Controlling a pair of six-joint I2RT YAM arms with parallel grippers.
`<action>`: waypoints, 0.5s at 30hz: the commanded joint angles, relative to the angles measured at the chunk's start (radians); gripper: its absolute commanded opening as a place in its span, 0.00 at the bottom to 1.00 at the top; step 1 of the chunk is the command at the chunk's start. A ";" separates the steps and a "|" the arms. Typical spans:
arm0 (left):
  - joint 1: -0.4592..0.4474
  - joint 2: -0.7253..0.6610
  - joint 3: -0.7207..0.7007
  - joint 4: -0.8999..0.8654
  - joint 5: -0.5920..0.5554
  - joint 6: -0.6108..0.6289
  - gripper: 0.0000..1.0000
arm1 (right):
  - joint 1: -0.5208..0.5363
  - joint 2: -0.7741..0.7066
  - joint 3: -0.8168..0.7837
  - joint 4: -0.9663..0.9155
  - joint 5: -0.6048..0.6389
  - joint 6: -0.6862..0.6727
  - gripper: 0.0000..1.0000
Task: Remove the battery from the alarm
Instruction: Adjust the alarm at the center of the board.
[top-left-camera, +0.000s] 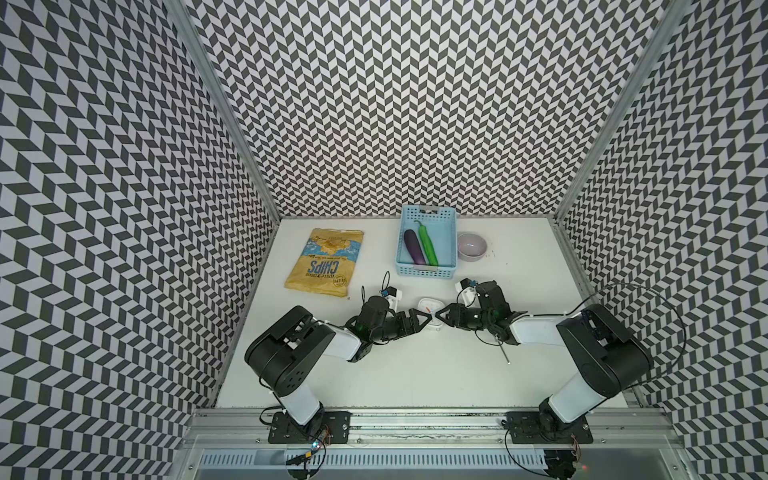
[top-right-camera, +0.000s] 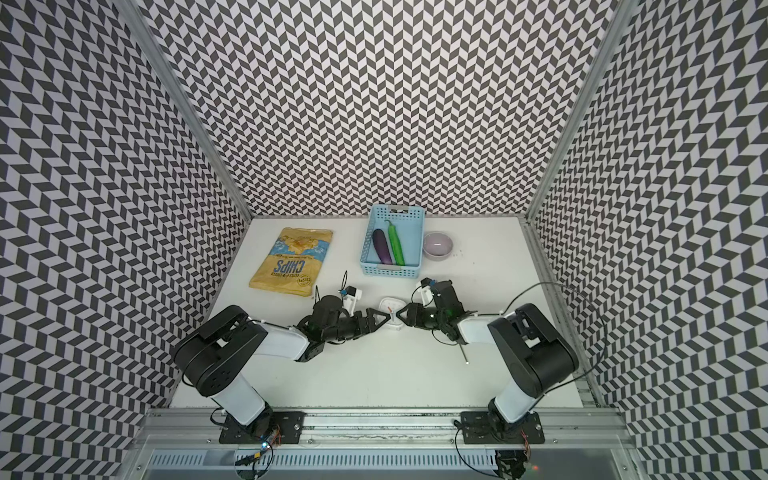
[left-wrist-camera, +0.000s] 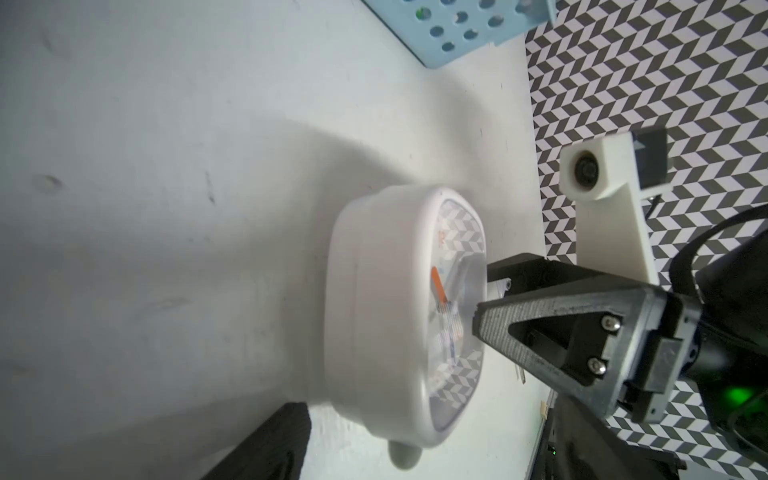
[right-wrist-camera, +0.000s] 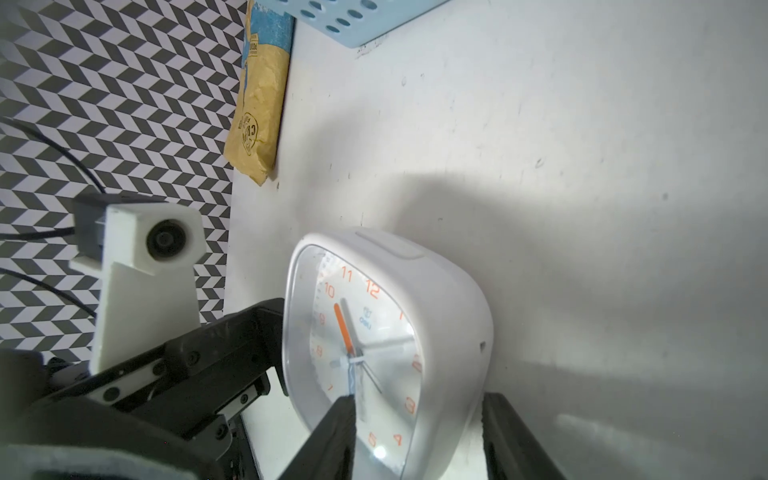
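While dial-up, alarm (top-left-camera: 429, 308), twelve toward basket (top-left-camera: 424, 271).

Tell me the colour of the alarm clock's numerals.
Orange numerals on the alarm clock; right wrist view shows best.

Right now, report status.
Left end effector open beside alarm. Right end effector straddling it, grip unconfirmed. Alarm face up, battery unseen. Screwdriver beneath right arm.

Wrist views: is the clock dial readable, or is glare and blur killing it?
Left wrist view: the small white rounded-square alarm clock is soft, its clear cover mirrors the chevron wall, dial mostly lost. Right wrist view: orange numerals read cleanly, one small glare spot beside the 5; the black fingers in the foreground are out of focus.
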 joint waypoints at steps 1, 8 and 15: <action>0.035 -0.011 0.001 -0.041 0.023 0.061 0.91 | -0.008 0.031 0.002 -0.119 0.075 -0.038 0.49; 0.043 0.060 0.073 -0.039 0.101 0.120 0.91 | -0.008 0.038 0.009 -0.135 0.093 -0.047 0.48; 0.032 0.135 0.090 0.105 0.195 0.064 0.85 | -0.008 0.038 0.005 -0.132 0.079 -0.056 0.48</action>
